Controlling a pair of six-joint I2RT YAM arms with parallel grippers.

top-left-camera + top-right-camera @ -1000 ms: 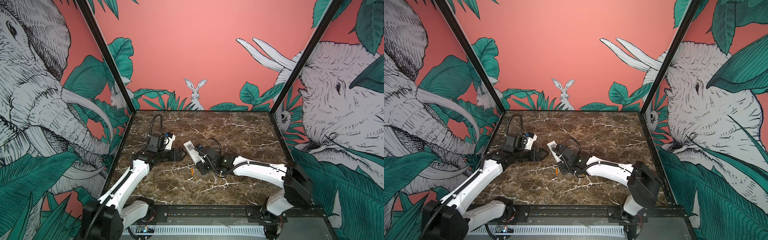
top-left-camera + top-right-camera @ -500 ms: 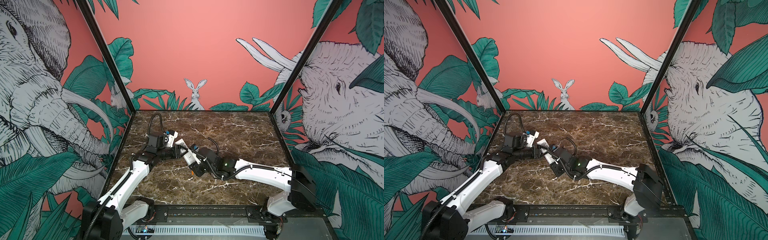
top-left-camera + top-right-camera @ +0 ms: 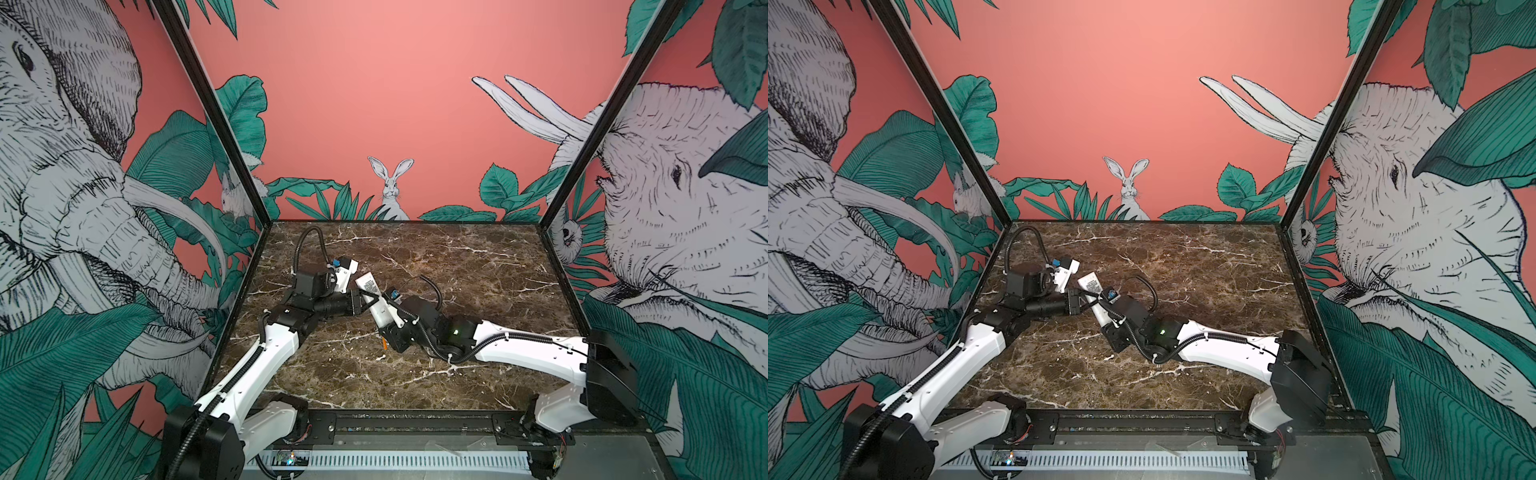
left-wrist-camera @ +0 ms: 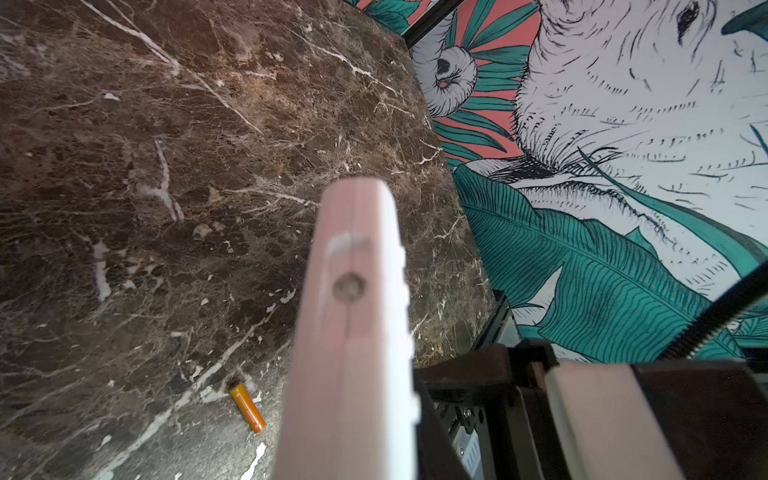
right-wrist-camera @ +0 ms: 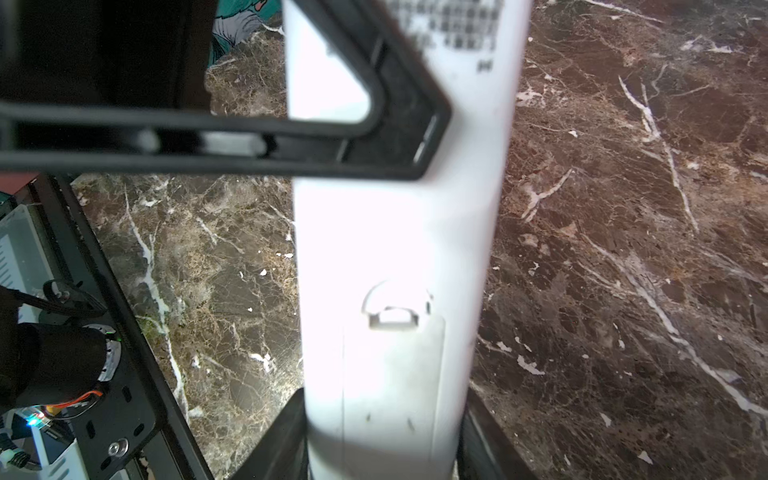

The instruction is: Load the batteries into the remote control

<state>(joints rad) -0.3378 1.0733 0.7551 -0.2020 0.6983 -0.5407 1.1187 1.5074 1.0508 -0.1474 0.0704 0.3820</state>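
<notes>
A: Where is the remote control (image 3: 382, 315)?

B: It is up off the marble table (image 3: 457, 270), near the middle, slanted, with its back side up. The dark printed label (image 3: 368, 286) sits at the higher end, which points toward the back wall. The lower end runs down toward the right arm.

A: And the grippers on it?

B: The left gripper (image 3: 371, 300) comes in from the left and is clamped on the remote control around mid-length, just below the label. It pinches the bar through its thickness. In the right wrist view one black finger (image 5: 399, 124) lies flat across the white back.

A: The right one?

B: The right gripper (image 5: 383, 401) has the lower end between its jaws, one along each long edge. I cannot tell whether they press on those edges or stand just clear.

A: Anything on the back?

B: A hatch (image 5: 395, 374) outline with a small latch, near the right gripper's end.

A: Batteries?

B: One orange battery (image 4: 248, 408) lies flat on the table, below the remote control and just beside the right gripper. Neither gripper touches it.
</notes>
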